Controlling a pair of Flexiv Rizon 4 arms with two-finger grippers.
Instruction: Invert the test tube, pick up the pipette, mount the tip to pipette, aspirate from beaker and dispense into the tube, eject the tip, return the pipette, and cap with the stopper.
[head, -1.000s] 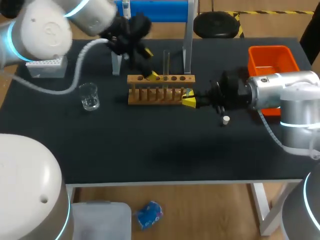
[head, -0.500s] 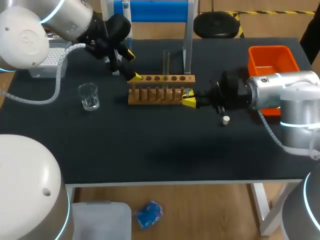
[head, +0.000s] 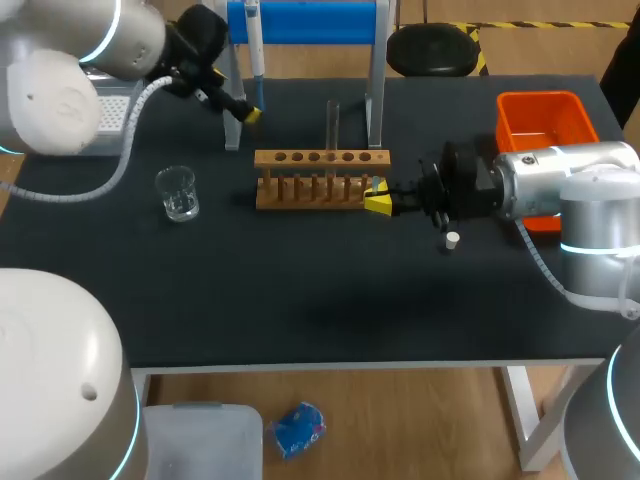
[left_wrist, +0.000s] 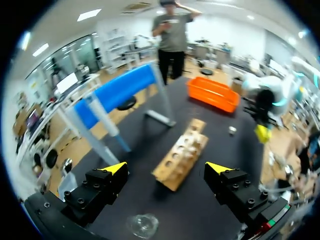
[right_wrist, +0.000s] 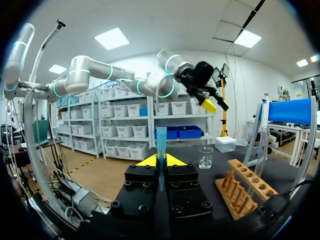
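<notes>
left end effector (left_wrist: 166, 169) hangs released, wooden rack (left_wrist: 182, 159) ahead; right end effector (right_wrist: 161, 160) is clenched on a bluish tube (right_wrist: 161, 139).

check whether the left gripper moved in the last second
Yes, the left gripper has drawn back from the wooden rack toward the blue stand.

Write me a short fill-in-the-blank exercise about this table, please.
The left gripper is ___, holding nothing.
The tall glass test tube stands ___ in the light wooden rack.
The small white stopper lies on the black table nearest my ___ arm.
Missing words: open; upright; right.
</notes>
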